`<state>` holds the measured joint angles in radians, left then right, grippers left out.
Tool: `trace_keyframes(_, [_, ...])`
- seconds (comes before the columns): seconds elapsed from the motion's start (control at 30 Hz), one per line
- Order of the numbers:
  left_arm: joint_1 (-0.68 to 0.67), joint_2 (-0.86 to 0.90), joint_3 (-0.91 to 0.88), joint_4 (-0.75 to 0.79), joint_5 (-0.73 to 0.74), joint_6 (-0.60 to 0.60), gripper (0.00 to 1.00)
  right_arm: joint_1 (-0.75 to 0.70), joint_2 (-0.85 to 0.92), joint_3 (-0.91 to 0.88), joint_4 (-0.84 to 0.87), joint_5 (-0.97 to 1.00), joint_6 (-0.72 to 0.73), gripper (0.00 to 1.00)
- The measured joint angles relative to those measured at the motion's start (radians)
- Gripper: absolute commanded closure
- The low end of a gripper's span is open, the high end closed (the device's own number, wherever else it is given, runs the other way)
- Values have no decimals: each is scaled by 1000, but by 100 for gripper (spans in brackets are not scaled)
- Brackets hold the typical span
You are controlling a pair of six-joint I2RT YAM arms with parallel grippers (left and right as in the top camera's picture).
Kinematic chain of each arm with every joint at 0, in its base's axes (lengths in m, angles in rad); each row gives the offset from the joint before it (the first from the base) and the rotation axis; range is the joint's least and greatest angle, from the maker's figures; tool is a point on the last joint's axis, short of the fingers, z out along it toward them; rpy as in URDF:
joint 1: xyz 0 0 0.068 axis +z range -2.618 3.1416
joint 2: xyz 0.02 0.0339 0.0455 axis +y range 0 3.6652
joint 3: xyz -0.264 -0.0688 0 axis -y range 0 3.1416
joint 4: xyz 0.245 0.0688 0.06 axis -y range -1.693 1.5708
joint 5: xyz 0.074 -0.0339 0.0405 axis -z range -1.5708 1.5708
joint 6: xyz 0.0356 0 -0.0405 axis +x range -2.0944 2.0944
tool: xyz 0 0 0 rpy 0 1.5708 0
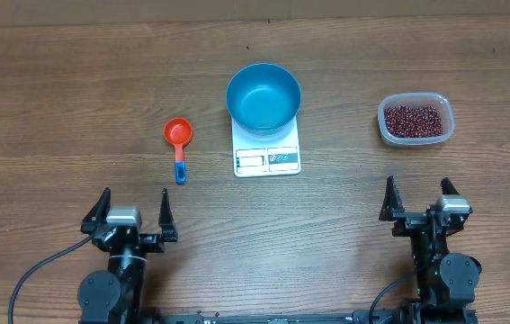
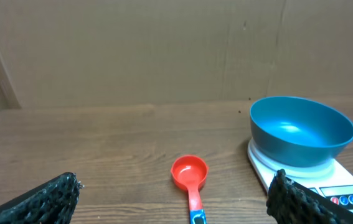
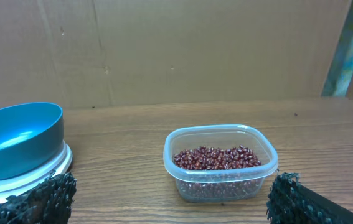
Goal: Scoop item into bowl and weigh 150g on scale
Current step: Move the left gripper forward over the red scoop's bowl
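Note:
The blue bowl (image 1: 263,96) (image 2: 302,129) (image 3: 18,139) stands empty on the white scale (image 1: 267,157) (image 2: 325,182) in the middle of the table. Dark red-brown beans (image 1: 413,118) (image 3: 216,158) fill a clear plastic tub (image 1: 416,121) (image 3: 221,160) at the right. A red scoop with a blue handle end (image 1: 179,144) (image 2: 190,177) lies left of the scale. My left gripper (image 1: 135,216) (image 2: 176,199) is open near the front edge, short of the scoop. My right gripper (image 1: 419,204) (image 3: 170,196) is open in front of the tub. Neither holds anything.
Brown wooden tabletop (image 1: 75,108) all around. A cardboard wall (image 2: 164,50) closes off the far side of the table. Cables trail from both arm bases at the front edge.

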<state>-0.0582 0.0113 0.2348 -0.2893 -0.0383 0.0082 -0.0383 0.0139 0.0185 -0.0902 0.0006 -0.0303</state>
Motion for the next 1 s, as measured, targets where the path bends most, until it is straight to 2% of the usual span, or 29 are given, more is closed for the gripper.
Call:
trace_keyframes(0.2, [0, 5, 39, -44, 0, 1, 0, 0, 0, 0, 0, 0, 0, 0])
trace_keyframes(0.4, [0, 97, 108, -53, 0, 3, 0, 0, 0, 0, 0, 0, 0, 0])
trace_keyframes(1.0, [0, 646, 549, -273, 0, 52, 0, 0, 0, 0, 0, 0, 0, 0])
